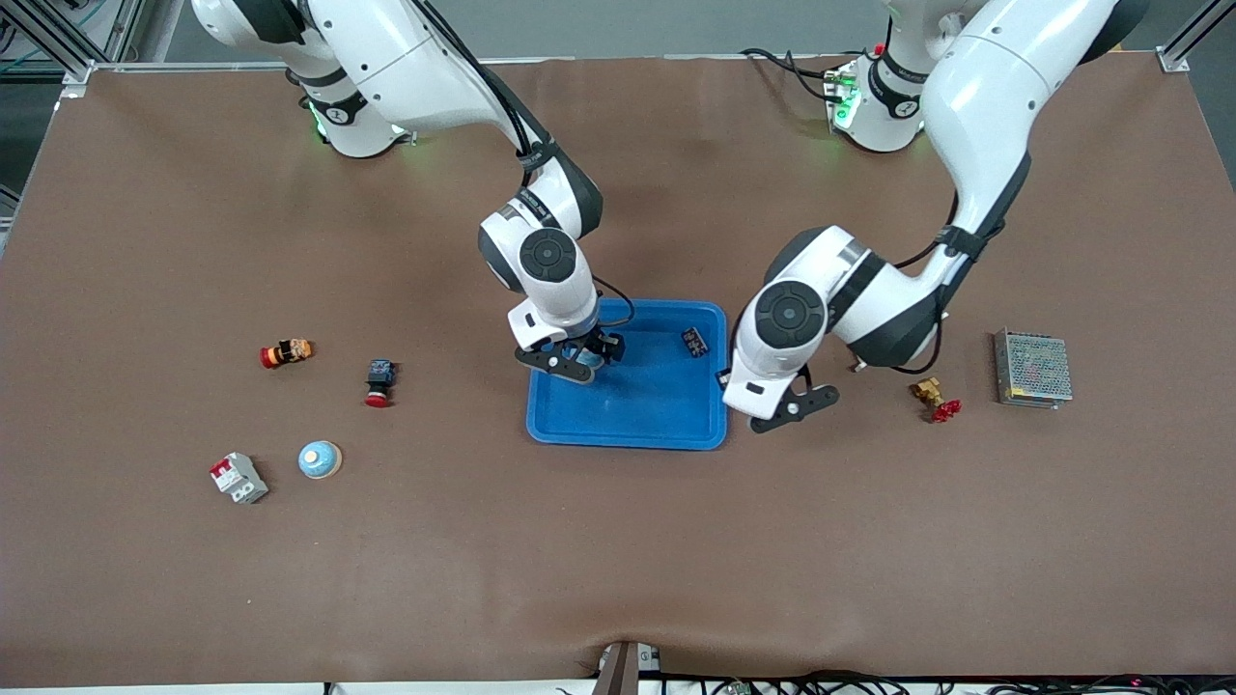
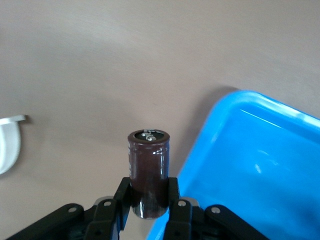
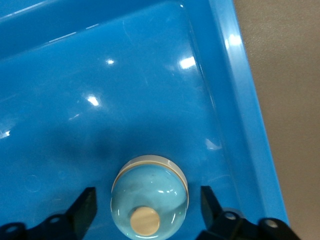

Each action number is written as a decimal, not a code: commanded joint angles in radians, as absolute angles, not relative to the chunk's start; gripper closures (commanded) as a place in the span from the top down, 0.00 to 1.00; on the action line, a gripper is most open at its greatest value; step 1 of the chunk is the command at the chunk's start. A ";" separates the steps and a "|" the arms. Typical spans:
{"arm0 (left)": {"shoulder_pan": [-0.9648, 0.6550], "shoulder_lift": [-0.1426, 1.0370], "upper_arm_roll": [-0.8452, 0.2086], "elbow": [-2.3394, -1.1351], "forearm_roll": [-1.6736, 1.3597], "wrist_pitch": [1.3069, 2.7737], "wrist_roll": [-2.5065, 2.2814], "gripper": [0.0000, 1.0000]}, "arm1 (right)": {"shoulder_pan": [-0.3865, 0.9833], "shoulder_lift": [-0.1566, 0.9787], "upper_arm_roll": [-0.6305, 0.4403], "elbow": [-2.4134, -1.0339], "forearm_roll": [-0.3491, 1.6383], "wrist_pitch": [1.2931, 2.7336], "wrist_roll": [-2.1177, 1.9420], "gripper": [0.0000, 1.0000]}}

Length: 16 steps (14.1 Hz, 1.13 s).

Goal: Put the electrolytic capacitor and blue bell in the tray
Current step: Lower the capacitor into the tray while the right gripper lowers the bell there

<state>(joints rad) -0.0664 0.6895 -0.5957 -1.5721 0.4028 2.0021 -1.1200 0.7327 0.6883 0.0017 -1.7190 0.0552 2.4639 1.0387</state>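
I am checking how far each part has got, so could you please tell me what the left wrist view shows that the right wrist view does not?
Only the left wrist view shows the dark electrolytic capacitor, gripped upright in the shut left gripper over bare table beside the tray's rim. Only the right wrist view shows the blue bell, sitting in the tray between the open fingers of the right gripper, apart from both. Both views show the blue tray.
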 commanded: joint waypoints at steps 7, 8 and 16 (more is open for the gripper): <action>-0.175 0.788 -0.580 -1.537 0.396 2.201 -1.117 0.00 | 0.733 0.646 -0.006 -1.704 0.034 2.404 1.052 1.00; -0.187 0.801 -0.575 -1.532 0.397 2.224 -1.114 0.00 | 0.727 0.617 -0.006 -1.704 0.034 2.375 1.026 1.00; -0.225 0.867 -0.560 -1.494 0.416 2.235 -1.031 0.00 | 0.554 0.448 -0.006 -1.687 0.032 2.096 0.659 1.00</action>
<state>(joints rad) -0.2066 0.8434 -0.5697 -1.5291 0.4032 2.2369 -1.0521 0.6095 0.4880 -0.0222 -1.6817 0.0443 2.1399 0.7463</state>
